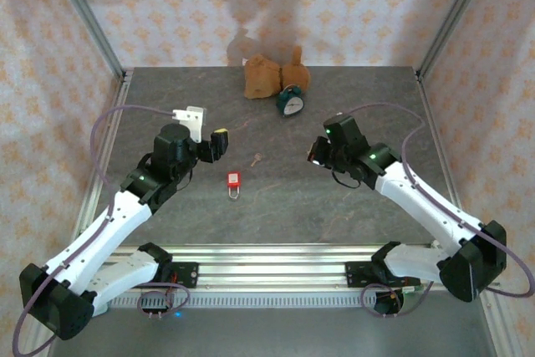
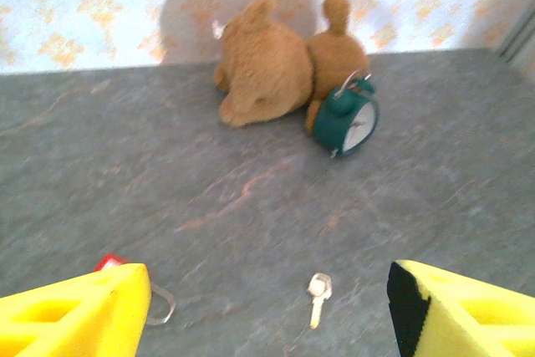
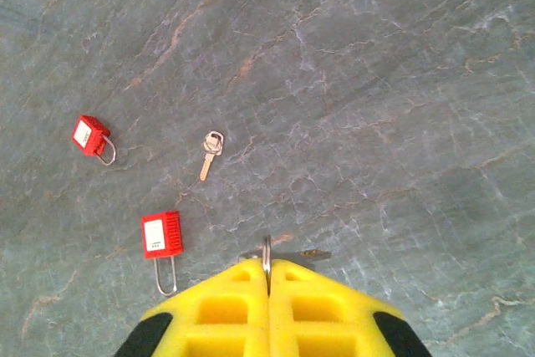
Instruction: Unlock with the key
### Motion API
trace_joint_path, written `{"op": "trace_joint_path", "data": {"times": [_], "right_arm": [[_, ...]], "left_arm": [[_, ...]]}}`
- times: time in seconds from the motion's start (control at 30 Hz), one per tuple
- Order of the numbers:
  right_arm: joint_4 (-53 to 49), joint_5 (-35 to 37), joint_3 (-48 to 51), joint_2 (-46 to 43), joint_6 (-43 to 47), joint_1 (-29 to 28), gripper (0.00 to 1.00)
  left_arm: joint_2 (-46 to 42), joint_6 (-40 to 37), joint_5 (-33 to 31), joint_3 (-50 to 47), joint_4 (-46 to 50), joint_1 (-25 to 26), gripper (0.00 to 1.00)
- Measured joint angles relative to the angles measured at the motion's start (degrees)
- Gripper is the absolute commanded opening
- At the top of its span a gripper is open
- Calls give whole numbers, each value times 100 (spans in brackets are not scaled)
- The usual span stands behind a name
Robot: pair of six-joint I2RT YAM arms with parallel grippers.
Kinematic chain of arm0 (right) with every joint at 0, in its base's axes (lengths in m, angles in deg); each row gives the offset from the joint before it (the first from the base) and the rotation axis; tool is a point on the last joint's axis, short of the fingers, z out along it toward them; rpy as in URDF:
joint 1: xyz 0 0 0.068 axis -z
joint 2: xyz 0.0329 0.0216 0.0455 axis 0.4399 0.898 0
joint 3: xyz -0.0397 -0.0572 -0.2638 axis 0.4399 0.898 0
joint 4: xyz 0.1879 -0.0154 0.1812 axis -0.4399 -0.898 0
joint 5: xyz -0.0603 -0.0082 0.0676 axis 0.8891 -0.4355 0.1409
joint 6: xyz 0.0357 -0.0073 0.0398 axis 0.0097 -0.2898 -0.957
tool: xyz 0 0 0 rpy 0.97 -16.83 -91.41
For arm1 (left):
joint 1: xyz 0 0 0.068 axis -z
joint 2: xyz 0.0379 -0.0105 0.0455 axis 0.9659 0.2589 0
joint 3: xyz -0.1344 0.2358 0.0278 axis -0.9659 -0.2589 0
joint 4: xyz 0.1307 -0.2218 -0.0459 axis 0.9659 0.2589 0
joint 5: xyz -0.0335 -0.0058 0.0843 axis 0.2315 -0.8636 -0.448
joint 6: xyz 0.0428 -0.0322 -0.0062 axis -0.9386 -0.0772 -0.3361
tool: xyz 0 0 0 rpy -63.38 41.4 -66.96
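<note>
Right claw [image 3: 267, 272] is shut on what looks like a thin, light key [image 3: 305, 254]. Red lock [image 3: 161, 234] lies at its ten o'clock, hard and slidy; the open left claw [image 2: 267, 290] should hold its body.

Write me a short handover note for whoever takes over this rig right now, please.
Left gripper: open, empty, above the table.
Right gripper: shut on a ringed key, with the blade sticking out sideways.
Two red padlocks lie unheld on the table: the near padlock and the far padlock. A loose key lies nearby, touching neither.
Done: one key is in hand.
Left: hold a padlock, insert the key, turn it and free the shackle. I cannot tell which padlock the held key fits.
</note>
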Motion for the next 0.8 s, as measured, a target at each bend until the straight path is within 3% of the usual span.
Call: {"op": "trace_joint_path", "data": {"times": [0.13, 0.23, 0.43, 0.8], "right_arm": [[-52, 17, 0, -286, -2, 0, 0], [-72, 9, 0, -459, -4, 0, 0], [-7, -437, 0, -551, -46, 0, 0], [885, -1558, 4, -555, -623, 0, 0]], "left_arm": [[114, -201, 669, -531, -1062, 76, 75], [293, -680, 1180, -1049, -1827, 420, 77], [782, -1506, 2072, -1182, -2507, 1005, 71], [1775, -1615, 2385, -1064, -3921, 1550, 69]]}}
